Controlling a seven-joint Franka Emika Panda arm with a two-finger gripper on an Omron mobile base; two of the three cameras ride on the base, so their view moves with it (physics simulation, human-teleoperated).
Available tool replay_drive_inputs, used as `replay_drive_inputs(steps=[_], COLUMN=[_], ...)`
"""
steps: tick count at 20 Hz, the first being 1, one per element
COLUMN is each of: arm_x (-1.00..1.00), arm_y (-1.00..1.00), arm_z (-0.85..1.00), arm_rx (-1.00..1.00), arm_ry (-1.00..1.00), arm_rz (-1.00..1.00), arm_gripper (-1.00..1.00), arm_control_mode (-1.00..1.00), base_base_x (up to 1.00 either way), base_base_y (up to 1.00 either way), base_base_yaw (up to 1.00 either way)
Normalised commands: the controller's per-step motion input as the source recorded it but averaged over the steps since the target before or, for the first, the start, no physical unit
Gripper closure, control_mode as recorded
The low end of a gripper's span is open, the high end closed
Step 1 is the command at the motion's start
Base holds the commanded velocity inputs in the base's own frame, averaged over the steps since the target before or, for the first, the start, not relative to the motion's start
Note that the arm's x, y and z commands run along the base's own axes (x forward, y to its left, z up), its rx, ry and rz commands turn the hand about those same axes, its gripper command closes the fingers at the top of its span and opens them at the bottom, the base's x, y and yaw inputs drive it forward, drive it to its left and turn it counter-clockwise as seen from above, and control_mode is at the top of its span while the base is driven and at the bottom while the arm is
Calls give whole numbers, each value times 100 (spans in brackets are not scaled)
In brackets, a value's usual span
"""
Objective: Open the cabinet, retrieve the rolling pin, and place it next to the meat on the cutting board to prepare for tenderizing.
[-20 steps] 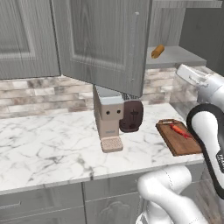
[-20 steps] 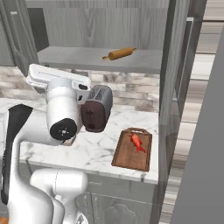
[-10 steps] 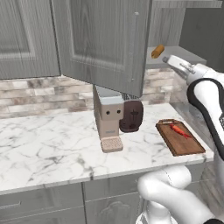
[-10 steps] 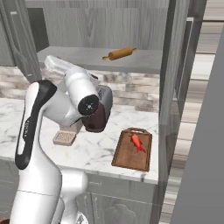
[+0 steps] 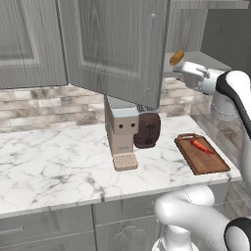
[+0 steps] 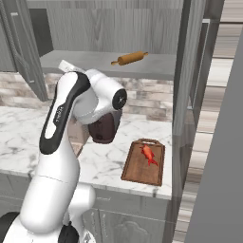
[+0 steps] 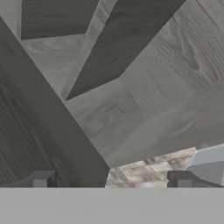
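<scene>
We've got the cabinet (image 6: pixel 118 28) standing open up top, one door (image 5: pixel 115 46) swung out over the bench (image 5: pixel 54 162), one grey shelf (image 6: pixel 95 61) showing inside. Below it, the marble bench carries four things we can count: one tan coffee machine (image 5: pixel 121 132), one dark toaster (image 5: pixel 148 130) touching its right side, one cutting board (image 6: pixel 144 162) and one strip of meat (image 6: pixel 149 154). The coffee machine and toaster sit together toward the back edge of the bench. The cutting board lies flat at the bench's right end, near the front edge. The meat rests on the board's far half, tilted across it.

One rolling pin (image 6: pixel 129 58), and we see it lying on the shelf, toward the shelf's right part and well above the board. From the left, its orange end (image 5: pixel 176 57) peeks past the door edge.

The claw (image 7: pixel 111 179) is up at shelf height, two fingertips (image 7: pixel 41 178) spread wide with nothing between them, pointed at grey wood grain.
</scene>
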Motion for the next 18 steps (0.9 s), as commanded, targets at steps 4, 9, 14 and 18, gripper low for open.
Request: replay_drive_inputs(steps=[4, 9, 14, 18], arm_x=[24, 7, 8, 0], arm_y=[33, 38, 31, 37], arm_z=[-4, -4, -6, -5], arm_rx=[0, 0, 0, 0], arm_ry=[12, 10, 9, 8], arm_rz=[22, 22, 22, 18], arm_gripper=[-100, -100, -100, -100], arm_control_mode=[-100, -100, -100, -100], base_base_x=[0, 0, 0, 0], base_base_y=[0, 0, 0, 0], base_base_yaw=[0, 0, 0, 0])
